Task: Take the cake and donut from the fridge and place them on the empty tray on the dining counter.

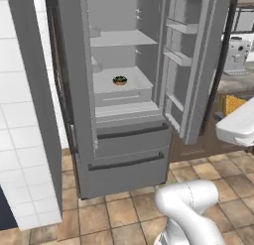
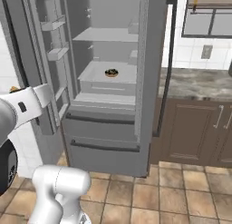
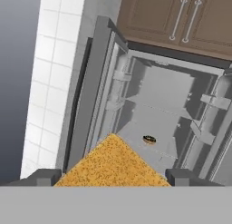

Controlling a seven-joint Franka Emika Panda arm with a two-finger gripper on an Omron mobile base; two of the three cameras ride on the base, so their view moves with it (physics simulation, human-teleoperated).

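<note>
Two-finger gripper (image 3: 112, 177) jaws clamp the spongy yellow-orange cake chunk (image 3: 113, 166); chocolate-glazed ring donut (image 1: 119, 81) sits on open grey steel fridge (image 1: 149, 154) shelf.

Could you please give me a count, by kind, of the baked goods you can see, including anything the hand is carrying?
Donut on the fridge shelf: 1
Cake between the fingers of the hand: 1
Total: 2
</note>
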